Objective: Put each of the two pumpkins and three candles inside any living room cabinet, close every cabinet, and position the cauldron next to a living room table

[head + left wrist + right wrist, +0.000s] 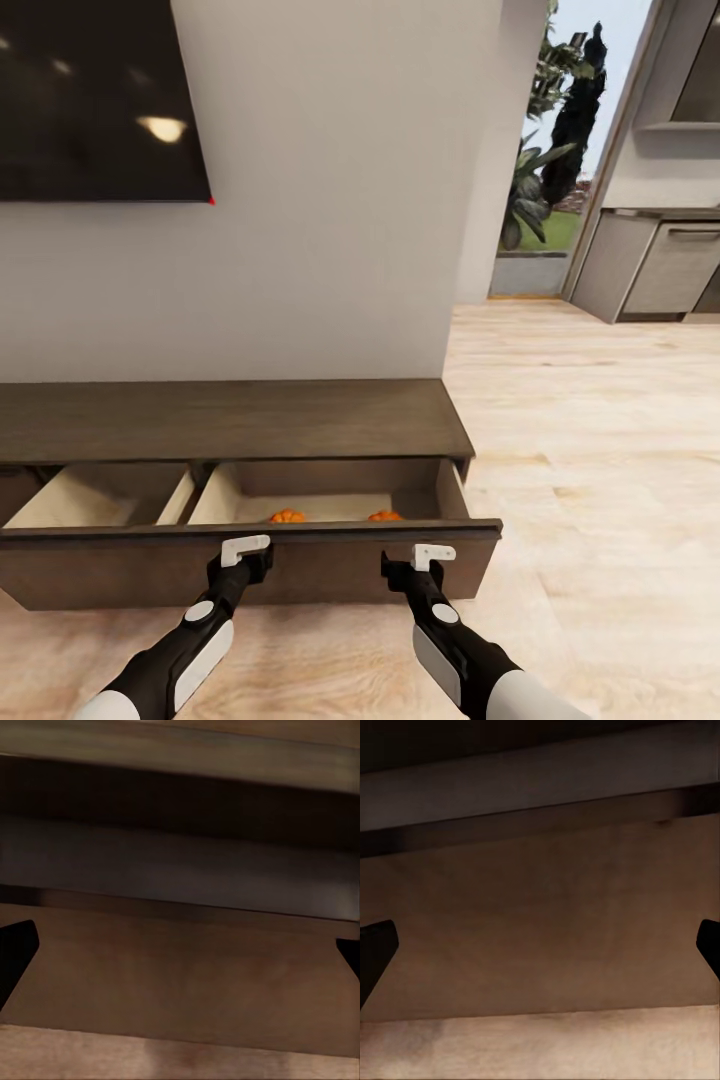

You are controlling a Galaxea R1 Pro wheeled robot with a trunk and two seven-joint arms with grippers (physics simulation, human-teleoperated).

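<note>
Our left claw [246, 549] and right claw [433, 555] both sit against the front panel of the cabinet [230, 420] drawer [250, 565], fingers spread wide with nothing between them, and the drawer stands pulled out toward us with its long axis running left to right. Just behind that panel, in the tan right-hand compartment, we see two pumpkins [287, 516], the second pumpkin [384, 516] nearer the right claw, so a straight push away from us looks like the move that shuts it. The cabinet sits on a pale wood floor [600, 450] below a wall-mounted screen [100, 100], with a garden window [555, 150] further right.
</note>
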